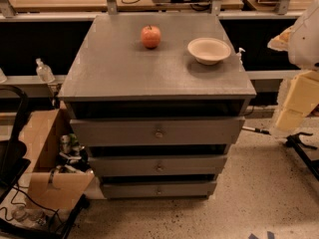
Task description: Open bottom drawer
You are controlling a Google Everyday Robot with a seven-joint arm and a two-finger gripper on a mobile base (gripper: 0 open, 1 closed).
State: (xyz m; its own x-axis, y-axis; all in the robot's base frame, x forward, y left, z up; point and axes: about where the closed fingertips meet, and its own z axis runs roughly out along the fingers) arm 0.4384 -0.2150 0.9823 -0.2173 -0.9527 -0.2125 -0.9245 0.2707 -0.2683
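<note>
A grey wooden cabinet [149,68] stands in the middle with three drawer fronts stacked one above another. The bottom drawer [129,189] is the lowest and narrowest front, just above the floor, with a small round metal knob [159,189]; it looks pushed in. My gripper [295,106] shows as pale yellow blocks at the right edge, under the white arm [306,31]. It hangs to the right of the cabinet higher than the top drawer, well above and apart from the bottom drawer.
A red apple [150,36] and a cream bowl [209,50] sit on the cabinet top. An open cardboard box [47,148] and a black cart [12,153] crowd the left side. Speckled floor [259,193] lies at the front right. Black legs [304,153] reach across the floor at the right.
</note>
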